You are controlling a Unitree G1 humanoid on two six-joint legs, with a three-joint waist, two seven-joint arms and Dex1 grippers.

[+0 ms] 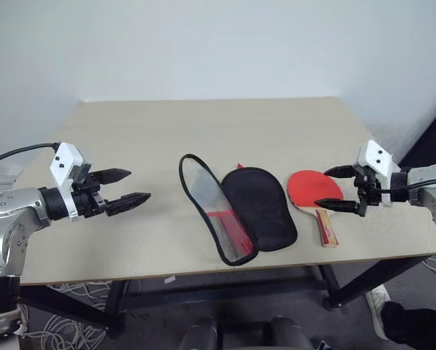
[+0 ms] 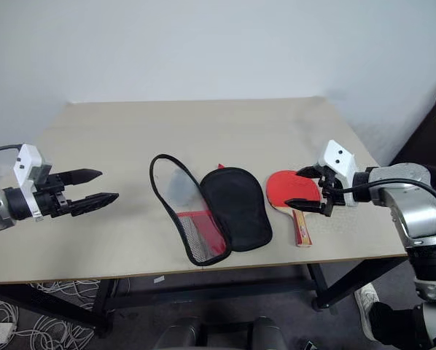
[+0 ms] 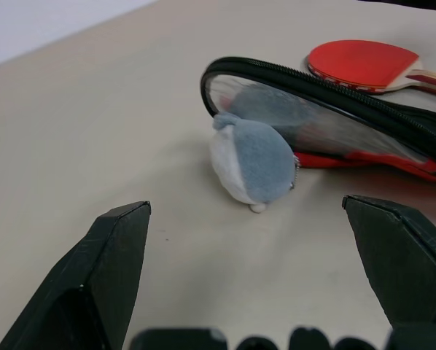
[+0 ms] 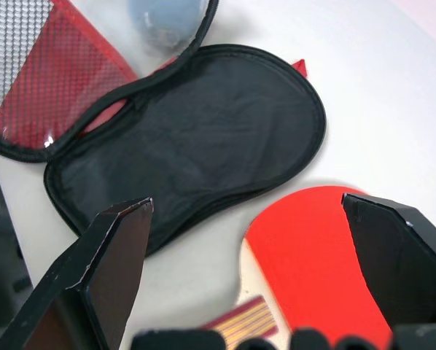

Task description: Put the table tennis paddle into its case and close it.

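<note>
The paddle [image 1: 314, 191] lies on the tabletop [image 1: 203, 124] beside the unzipped case [image 1: 236, 208], nothing packed yet, both claws spread and empty.

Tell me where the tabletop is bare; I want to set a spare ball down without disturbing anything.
Bare: the whole far half of the table behind the open case, and the near-left stretch between the case and the left end effector. Crowded: the near-right, where the table tennis paddle lies beside the case under the right end effector.

A grey-and-white plush toy [image 3: 251, 162] lies on the table [image 1: 145, 138].
</note>
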